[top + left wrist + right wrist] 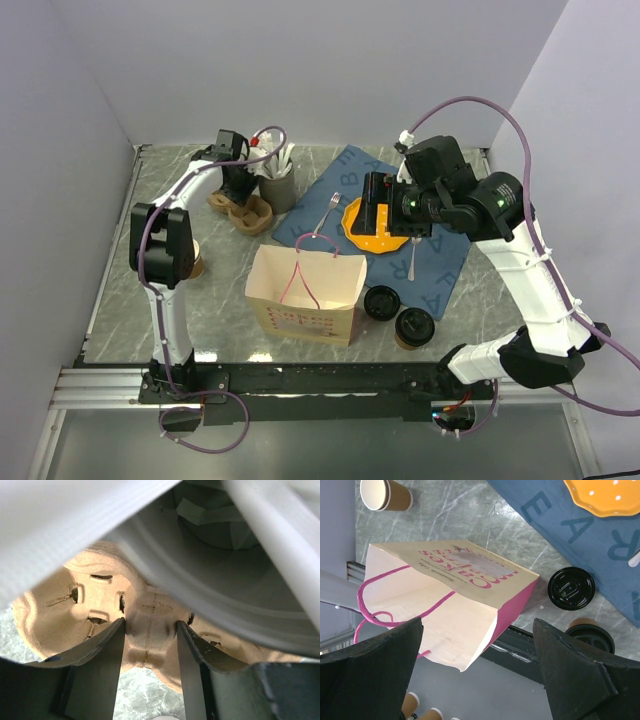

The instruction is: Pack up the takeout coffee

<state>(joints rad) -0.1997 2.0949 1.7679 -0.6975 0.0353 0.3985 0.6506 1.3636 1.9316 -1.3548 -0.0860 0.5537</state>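
The takeout coffee (413, 327), a brown paper cup with a black sip lid, stands near the front right; the right wrist view catches it (592, 637) at its right edge. My right gripper (375, 205) hangs open and empty above the orange plate, and in its own view (477, 621) looks down on the paper bag (450, 595). The bag (305, 290) stands open-topped at the front middle. At the back left my left gripper (240, 190) is down on a pulp cup carrier (248, 213). Its fingers (112, 645) are part open on either side of the carrier's middle ridge (150, 630).
A loose black lid (381, 302) lies beside the coffee. A lidless paper cup (193, 264) stands by the left arm. A grey holder of napkins and cutlery (279, 187) crowds the carrier. The orange plate (372, 225) and forks rest on a blue cloth (440, 270).
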